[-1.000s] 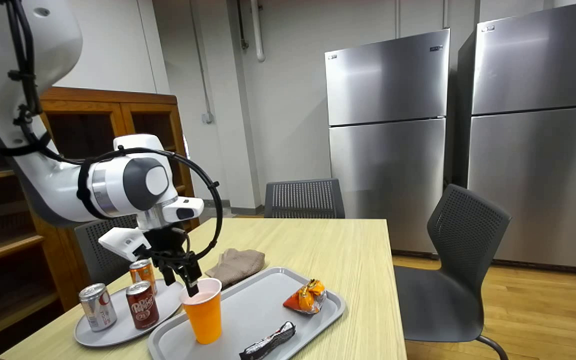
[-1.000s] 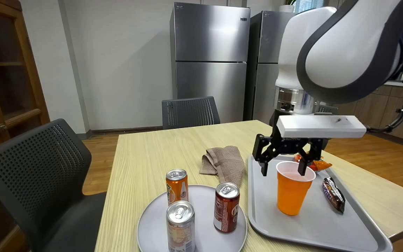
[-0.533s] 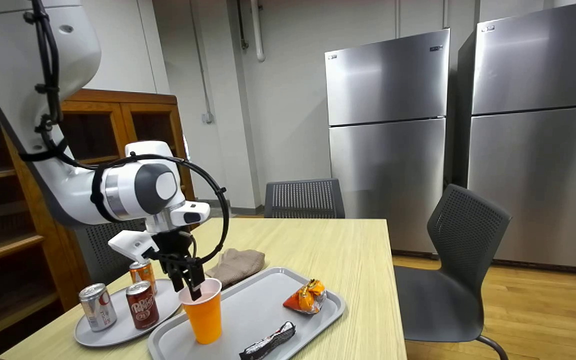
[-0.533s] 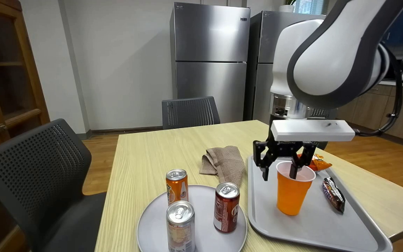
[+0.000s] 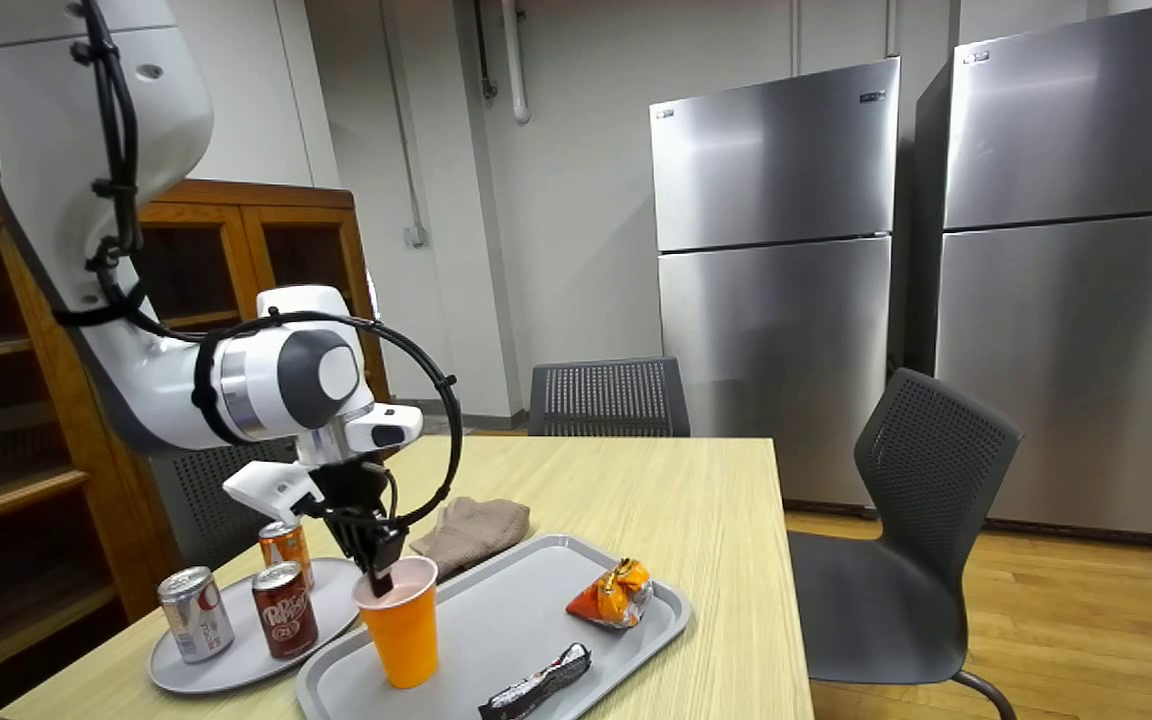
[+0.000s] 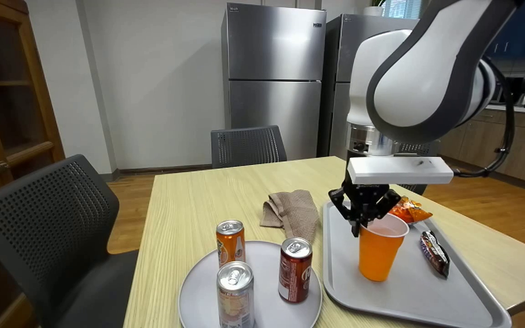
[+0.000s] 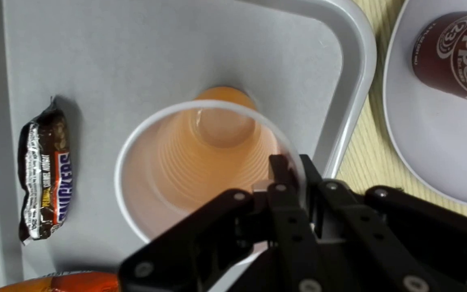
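Cup (image 6: 381, 257) and gripper (image 7: 296, 168) meet at the rim: the wrist view shows one finger inside the mouth and its partner outside, drawn narrow with the thin wall pinched between them. Such a hold probably suits a wide-mouthed cup, since a single wall asks for little spread. The pinch sits on the side facing the round plate (image 6: 265, 284), leaving much of the mouth uncovered; no contents show down to the base.

The cup stands roughly upright on the grey tray (image 5: 526, 600), close to the edge nearest that plate. Whether the tray bears its full weight, I cannot tell. Sharing the tray, a Snickers bar (image 7: 47, 178) lies flat and an orange snack bag (image 5: 616, 595) slumps, both apart from the cup; the raised lip likely keeps such loose packets from sliding off.

Just beside, the plate gathers three upright cans, perhaps to keep drinks together: a Dr Pepper can (image 5: 286, 615), an orange can (image 6: 230, 239) and a silvery can (image 6: 236, 296). A brown cloth (image 6: 292, 214) lies crumpled on the table (image 6: 198, 200), beyond the plate and near the tray.
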{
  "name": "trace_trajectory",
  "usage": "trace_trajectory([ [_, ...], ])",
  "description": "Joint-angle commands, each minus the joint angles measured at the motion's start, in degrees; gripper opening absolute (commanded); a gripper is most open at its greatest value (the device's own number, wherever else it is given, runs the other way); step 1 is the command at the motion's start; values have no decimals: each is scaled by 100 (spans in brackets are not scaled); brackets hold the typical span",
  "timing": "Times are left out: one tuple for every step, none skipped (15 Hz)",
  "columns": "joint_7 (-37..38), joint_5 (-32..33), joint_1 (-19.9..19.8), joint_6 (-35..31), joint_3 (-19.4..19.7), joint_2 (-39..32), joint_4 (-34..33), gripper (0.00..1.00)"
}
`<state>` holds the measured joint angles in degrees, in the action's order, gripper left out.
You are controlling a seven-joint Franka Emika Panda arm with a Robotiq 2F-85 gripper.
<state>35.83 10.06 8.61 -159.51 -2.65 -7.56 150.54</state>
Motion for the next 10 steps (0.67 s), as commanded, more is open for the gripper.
trace_trajectory([
  [178,140,131,373,126,278,-11,0],
  [194,135,125,438,123,350,2,0],
  [254,192,125,488,132,418,8,1],
  [315,239,121,558,128,524,11,1],
  [390,298,112,629,116,635,1,1],
  [497,394,95,718,100,768,-26,1],
  [625,496,65,815,71,890,-64,1],
  [767,622,23,923,29,1005,-112,1],
  [902,726,-29,1048,-21,1102,-171,1],
  [910,641,-68,1172,-83,1177,-234,1],
])
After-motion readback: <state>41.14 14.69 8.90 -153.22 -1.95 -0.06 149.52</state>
